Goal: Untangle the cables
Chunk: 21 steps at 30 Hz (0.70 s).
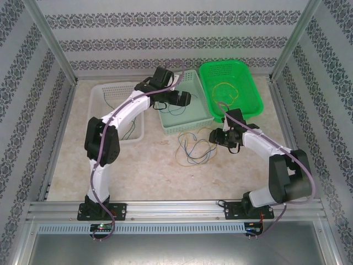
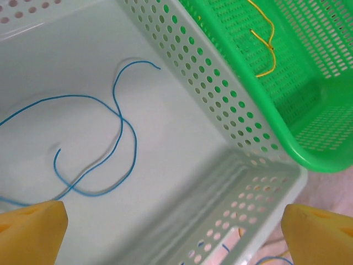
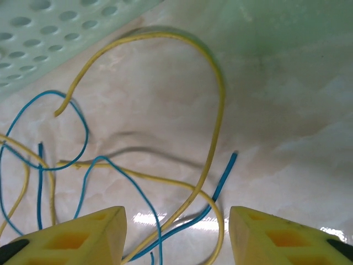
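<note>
Left pincer (image 2: pixel 174 237) hanging wide open, empty, over mint basket (image 2: pixel 220 105) holding one blue cable (image 2: pixel 83 96). Right pincer (image 3: pixel 176 234) sitting half open astride tangle (image 1: pixel 193 148) on surface (image 1: pixel 138 171), gripping nothing. Risk: pinching yellow strand (image 3: pixel 222 99) and blue strand (image 3: pixel 223 176) together, dragging the knot tighter.

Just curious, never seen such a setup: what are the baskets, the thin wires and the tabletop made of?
The mint basket and green basket look like glossy moulded plastic, with regular holes. The blue wire and yellow wire seem plastic-sheathed: smooth, evenly coloured, softly curling. The tabletop looks marble-patterned and shiny from glare; stone or laminate, unclear.
</note>
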{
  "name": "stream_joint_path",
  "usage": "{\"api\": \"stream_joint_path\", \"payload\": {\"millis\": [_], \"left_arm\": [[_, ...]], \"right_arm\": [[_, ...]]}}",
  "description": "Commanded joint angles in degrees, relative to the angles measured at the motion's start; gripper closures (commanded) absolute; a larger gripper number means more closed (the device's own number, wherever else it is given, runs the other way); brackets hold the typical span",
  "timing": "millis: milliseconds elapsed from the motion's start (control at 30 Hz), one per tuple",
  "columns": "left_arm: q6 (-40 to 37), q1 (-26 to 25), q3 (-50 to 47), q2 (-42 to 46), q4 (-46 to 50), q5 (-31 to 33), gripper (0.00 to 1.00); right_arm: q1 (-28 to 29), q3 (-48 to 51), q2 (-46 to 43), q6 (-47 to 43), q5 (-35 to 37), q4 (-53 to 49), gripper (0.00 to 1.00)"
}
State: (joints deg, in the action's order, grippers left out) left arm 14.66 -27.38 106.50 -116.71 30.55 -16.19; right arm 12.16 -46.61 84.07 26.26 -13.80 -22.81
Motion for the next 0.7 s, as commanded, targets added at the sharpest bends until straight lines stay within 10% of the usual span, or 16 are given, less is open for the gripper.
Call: {"api": "stream_joint_path", "payload": {"millis": [0, 667], "left_arm": [[0.11, -1.05, -3.77, 5.93, -2.87, 2.14, 0.00], [3.04, -4.01, -30.27, 22.55, -12.79, 3.18, 0.00]], "right_arm": [[0.31, -0.90, 3.48, 0.19, 2.89, 1.10, 0.49], [2.21, -4.03, 9.19, -0.44, 6.92, 1.39, 0.76]]}}
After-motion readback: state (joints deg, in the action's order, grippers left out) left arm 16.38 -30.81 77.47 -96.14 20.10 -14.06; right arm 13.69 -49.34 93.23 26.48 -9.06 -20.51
